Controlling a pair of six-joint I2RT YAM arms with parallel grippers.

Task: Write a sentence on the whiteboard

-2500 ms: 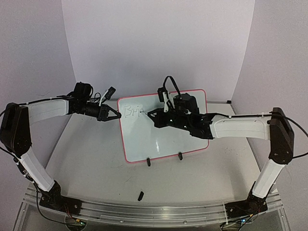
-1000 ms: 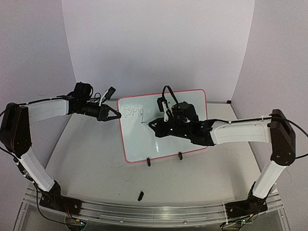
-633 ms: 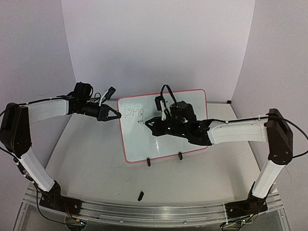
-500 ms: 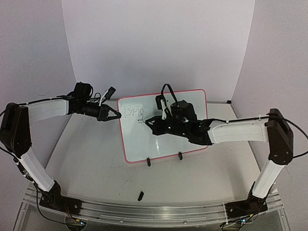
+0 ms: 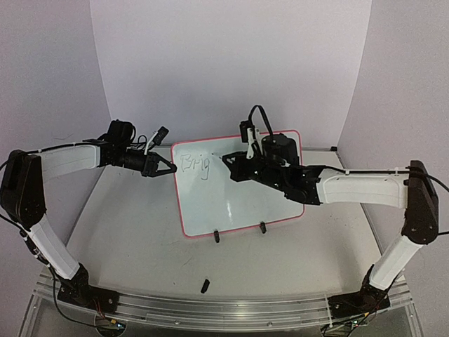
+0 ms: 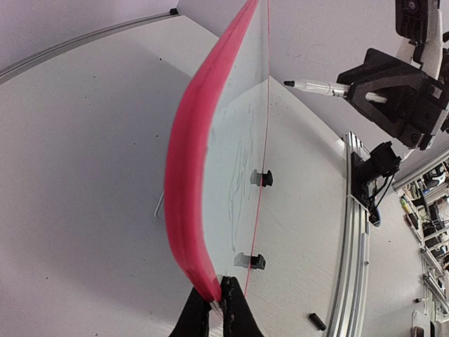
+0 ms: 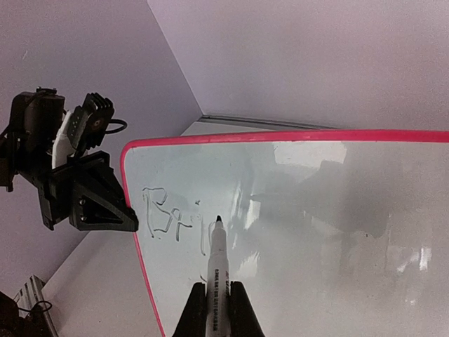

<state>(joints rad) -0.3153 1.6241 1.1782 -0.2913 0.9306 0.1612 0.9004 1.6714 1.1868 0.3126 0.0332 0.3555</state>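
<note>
Pulling the marker (image 7: 216, 261) off the upright whiteboard (image 5: 231, 202) after the g, the right gripper (image 7: 215, 289) is clamping it just right of the sentence (image 7: 175, 219), which reads only "Brig", while the left gripper (image 6: 216, 300) is pinching the board's edge; most words remaining.

The right gripper (image 5: 237, 163) has risen rightward, its marker (image 7: 216, 263) apparently off the whiteboard (image 5: 210, 203)

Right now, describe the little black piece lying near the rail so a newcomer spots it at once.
Start at the pink-framed whiteboard standing in the middle of the table. Come toward the near edge: just short of the metal rail lies a short black stub, alone on the surface. Unlike the two black feet clipped to the board's bottom edge, it touches nothing.
</note>
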